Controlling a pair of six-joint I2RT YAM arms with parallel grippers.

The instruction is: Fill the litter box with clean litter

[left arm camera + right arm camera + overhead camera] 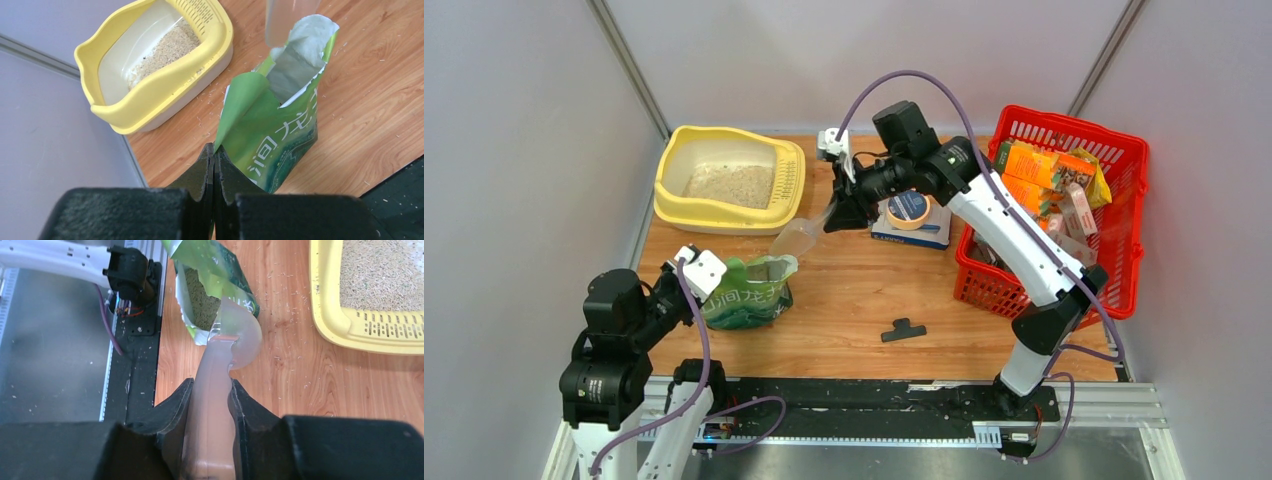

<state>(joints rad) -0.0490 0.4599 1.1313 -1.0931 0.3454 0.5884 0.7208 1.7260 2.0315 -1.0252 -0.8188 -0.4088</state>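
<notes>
The right jaws are gripping the handle of a translucent plastic scoop (220, 365), one finger pressing on each side, so they are standing only as far apart as the handle is wide. The scoop's bowl is pointing away from the wrist and hanging at the torn-open mouth of the green pouch (215, 275); whether it is touching the foil cannot be told. Behind the jaws, the right arm (1014, 240) is rising from its base at the near right. Its forearm is stretching leftward across the tabletop (854, 290), and its wrist is tipping down toward the pouch.

The left jaws are pressing fully together, pinching the thin upper flap of the pouch. The left arm (614, 310) is folding tightly over its base at the near left corner, its wrist pointing right at the pouch.

The pouch is standing on the tabletop with its mouth gaping, and clean litter (202, 307) is showing inside it. The litter box (724, 214) is sitting at the far left of the tabletop, near the pouch but apart from it. A layer of the same granules is covering part of its floor, with the rest lying bare. Stray grains are lying on the wood between the two.

Under the right wrist a tape roll (908, 208) is resting on a flat box (924, 237), and a black clip (904, 329) is lying nearer the bases. A red basket (1069, 125) holding orange cartons (1034, 165) is standing at the right.
</notes>
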